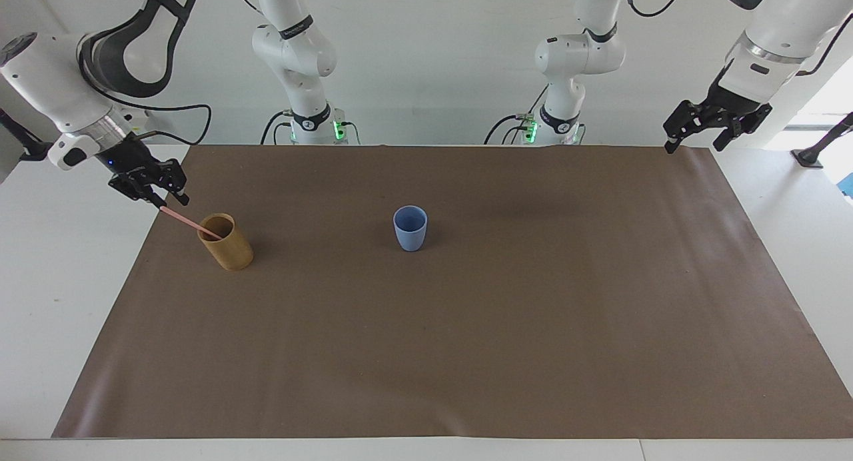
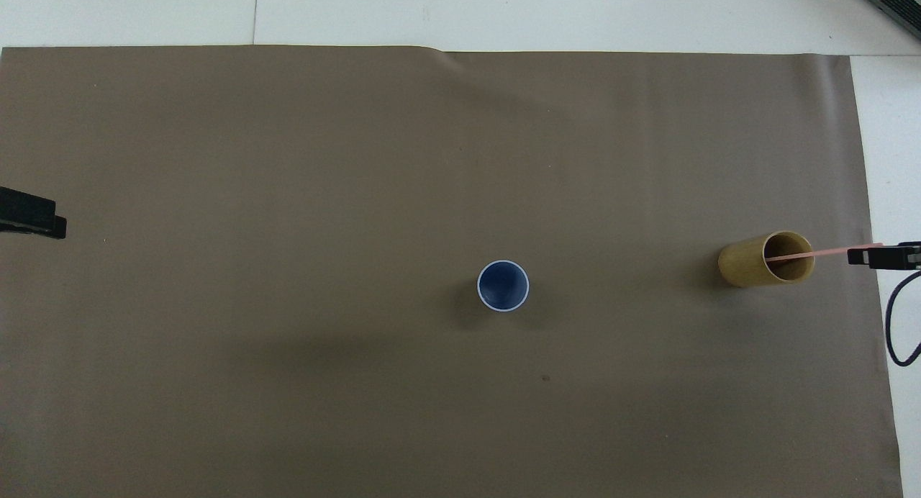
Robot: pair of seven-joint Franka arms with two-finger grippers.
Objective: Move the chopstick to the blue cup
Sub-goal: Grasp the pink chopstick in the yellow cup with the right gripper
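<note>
Chopstick leans in my bamboo cup at the right arm's end of the brown mat. Right gripper is closing on its upper tip. Blue cup stands mid-mat, well apart. Left gripper hangs with fingers spread and bare over the mat's corner by the left arm's base. 1 stick, 2 cups.

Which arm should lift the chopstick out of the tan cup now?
Right. The right gripper is already closing on the chopstick, which leans in the bamboo cup. The left gripper waits, open, raised at the other end of the table, no nearer the blue cup.
</note>
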